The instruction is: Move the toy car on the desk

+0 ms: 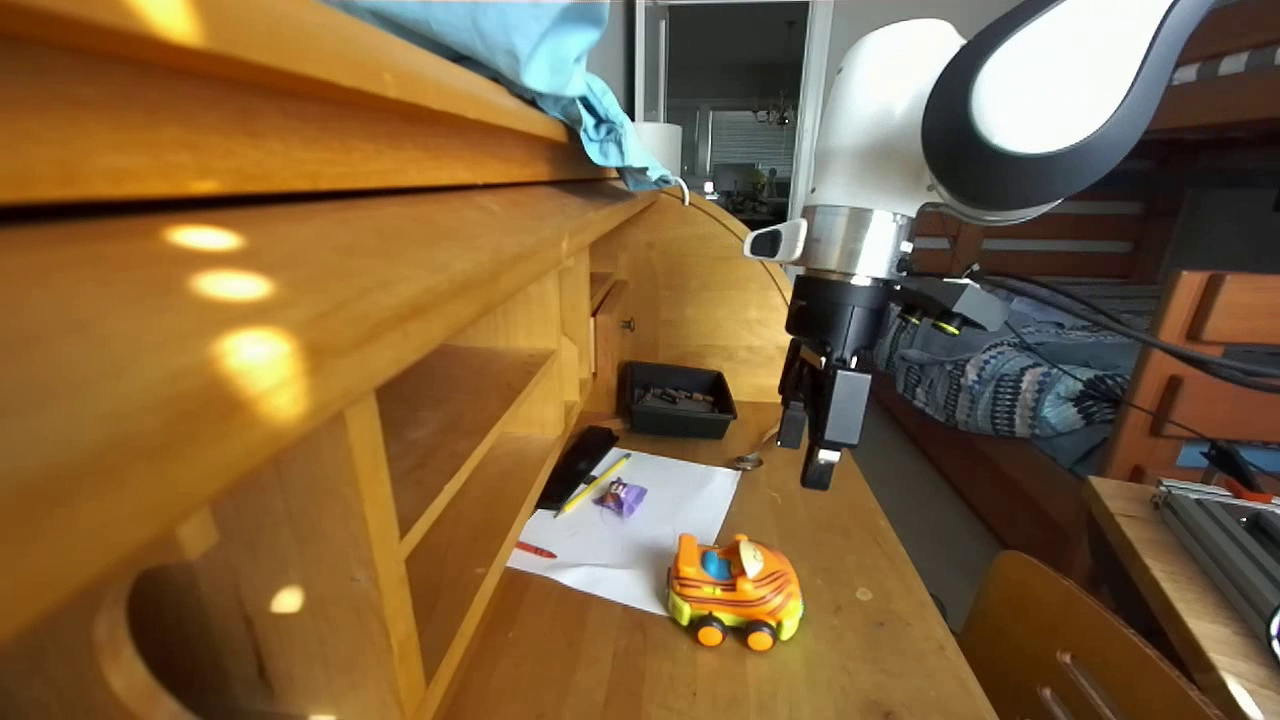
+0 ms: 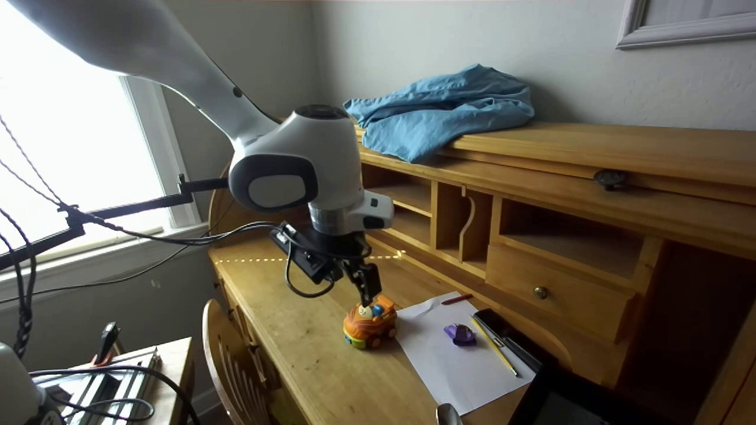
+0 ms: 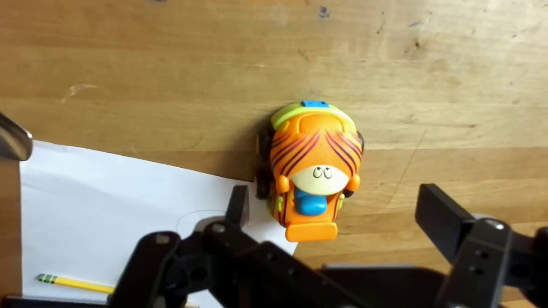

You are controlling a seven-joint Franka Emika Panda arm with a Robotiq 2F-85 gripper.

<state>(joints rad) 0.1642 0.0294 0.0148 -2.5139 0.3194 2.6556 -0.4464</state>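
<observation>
Toy car (image 3: 316,158), one, orange and yellow: middle of the wrist view, upright on the desk (image 3: 128,64), at the edge of white paper (image 3: 107,201); whether it overlaps I cannot tell. Gripper (image 3: 336,211), mine: spread wide, holding nothing, hanging above the desk. Progress, as I judge it: roughly lined up, nothing yet grasped or moved. Outstanding: descend, close, carry or slide, let go. Destination: unstated.

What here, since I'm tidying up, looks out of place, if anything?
The blue cloth lies rumpled on top of the desk, partly drooping over its front edge; it looks tossed there rather than folded away. I see nothing spilled.
</observation>
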